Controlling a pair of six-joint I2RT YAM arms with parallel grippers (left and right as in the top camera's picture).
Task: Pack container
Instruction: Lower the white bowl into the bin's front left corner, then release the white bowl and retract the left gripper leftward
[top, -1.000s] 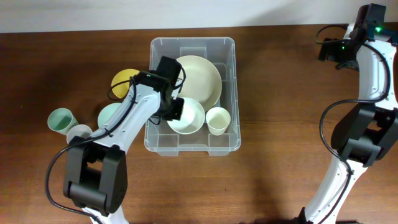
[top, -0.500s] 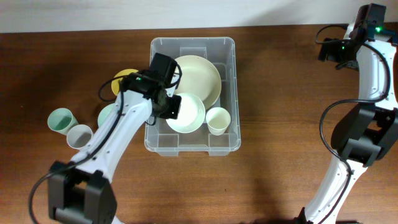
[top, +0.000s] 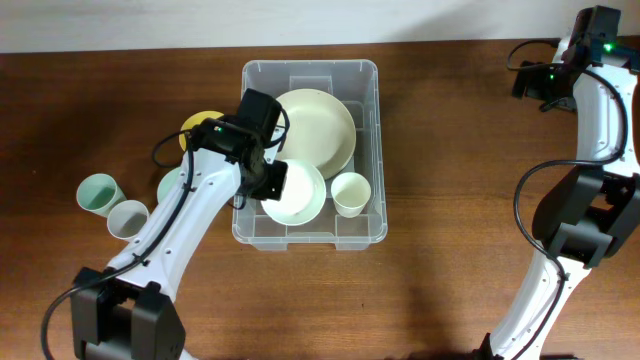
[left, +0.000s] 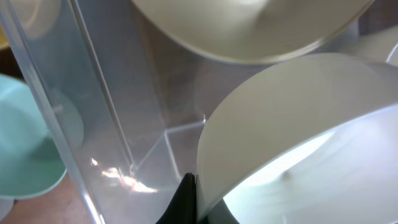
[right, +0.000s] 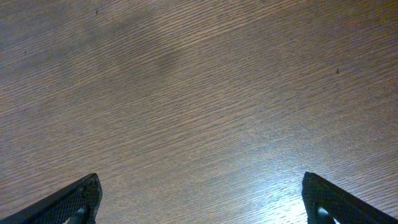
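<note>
Overhead, the container (top: 262, 232) sits in the middle of the counter (top: 450, 280), and it already carries a large cream plate (top: 322, 122), a small cream cup (top: 350, 193) and a pale bowl (top: 297, 194). The left fingers (left: 181, 204) are clenched on the near rim of that bowl, a thin edge pinched between them low against the clear side wall, as the left wrist view shows. Compared with a second ago, the fingers have tightened fully onto the rim, and the bowl has slid a little toward the left wall and now looks tipped, with more of its outside showing. The left arm's elbow has also swung outward and its base links sit lower in the overhead view. That suggests the bowl is being adjusted or seated inside the bin rather than freshly dropped, though whether it rests on the floor cannot be told. A yellow dish (top: 197, 128), a mint bowl (top: 170, 186), a mint cup (top: 99, 192) and a pale cup (top: 127, 217) wait outside on the left, so the packing looks only partly done. The right fingers (right: 74, 202) are spread wide over bare wood at the far right, unchanged.
</note>
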